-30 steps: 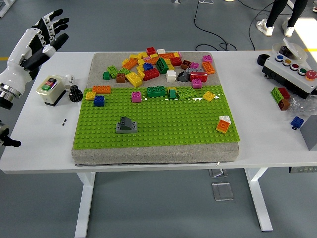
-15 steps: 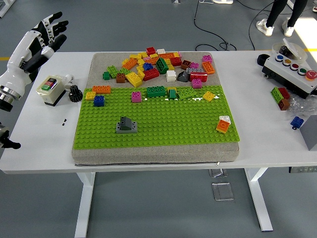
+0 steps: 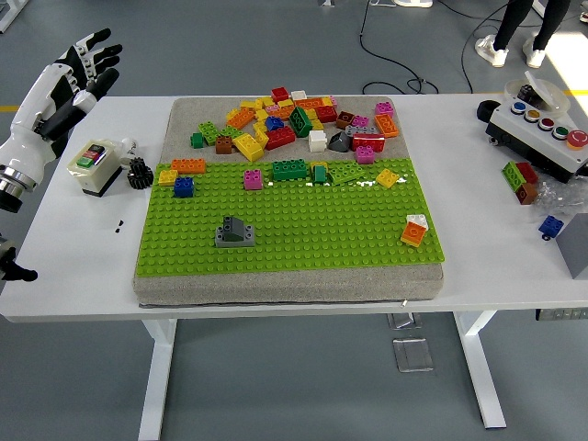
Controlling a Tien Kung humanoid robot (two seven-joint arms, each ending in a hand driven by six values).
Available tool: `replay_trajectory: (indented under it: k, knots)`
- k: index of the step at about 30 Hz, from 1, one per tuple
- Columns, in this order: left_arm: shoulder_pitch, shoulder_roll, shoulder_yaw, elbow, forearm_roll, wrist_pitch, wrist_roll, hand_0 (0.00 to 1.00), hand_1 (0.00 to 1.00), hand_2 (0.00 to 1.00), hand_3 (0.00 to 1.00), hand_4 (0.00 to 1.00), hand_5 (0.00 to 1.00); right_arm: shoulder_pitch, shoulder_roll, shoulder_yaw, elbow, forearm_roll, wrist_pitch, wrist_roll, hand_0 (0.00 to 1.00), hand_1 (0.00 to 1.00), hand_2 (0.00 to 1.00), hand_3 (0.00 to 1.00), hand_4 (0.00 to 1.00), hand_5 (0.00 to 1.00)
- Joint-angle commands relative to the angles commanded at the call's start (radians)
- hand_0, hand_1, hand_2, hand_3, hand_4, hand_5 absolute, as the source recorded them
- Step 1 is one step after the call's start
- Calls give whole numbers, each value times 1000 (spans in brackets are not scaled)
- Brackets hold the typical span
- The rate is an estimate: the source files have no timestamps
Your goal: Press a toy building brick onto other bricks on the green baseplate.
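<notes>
I see my left hand (image 3: 69, 78) at ten o'clock, fingers spread, empty; a gray stack (image 3: 235, 232) sits on the baseplate (image 3: 303, 230).

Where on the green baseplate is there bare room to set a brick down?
The green baseplate is bare along its near edge and between the grey brick stack and the orange-and-white brick. Its far edge, by the loose brick pile, is crowded.

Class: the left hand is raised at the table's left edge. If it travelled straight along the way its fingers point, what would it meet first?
Probably nothing. The left hand points its open fingers up and right, beyond the table's far edge toward bare floor; depth is uncertain.
</notes>
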Motion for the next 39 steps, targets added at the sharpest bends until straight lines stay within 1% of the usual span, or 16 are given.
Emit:
replay_trajectory:
  k: [5,15,16,19,21,22,33,34,39]
  knots:
    - [14,-1,-15,-9,10,2,1,934,879,867,949,998,735,-1,3,-4,0,-5,1,0,751,684,725,649,909,474]
    - [37,-2,-20,-11,19,1,2,932,873,865,947,998,734,-6,7,-13,0,-14,2,-3,751,683,726,648,906,474]
    - [37,-2,-20,-11,19,1,2,932,875,864,945,998,710,-7,7,-14,0,-13,2,-3,755,683,725,642,902,473]
    - [39,-2,-22,-11,21,1,3,932,875,864,945,998,710,-9,8,-17,0,-15,1,-4,755,683,725,642,902,473]
    - [40,-2,-22,-11,21,0,4,932,875,864,945,998,710,-9,9,-19,0,-16,1,-4,755,683,725,642,902,473]
    - [40,-2,-22,-11,22,1,4,933,873,862,942,998,695,-10,9,-19,0,-16,1,-4,755,683,725,643,901,472]
    - [31,-5,-18,-9,43,-1,7,933,873,861,940,998,693,-14,11,-27,0,-19,6,-4,754,683,725,643,900,474]
    - [31,-5,-18,-9,44,-2,7,932,873,859,914,998,688,-14,11,-27,0,-19,7,-4,754,684,725,640,897,474]
    - [20,-4,-16,-7,46,-2,7,932,873,859,914,998,688,-14,10,-20,0,-16,6,-3,754,684,725,640,897,474]
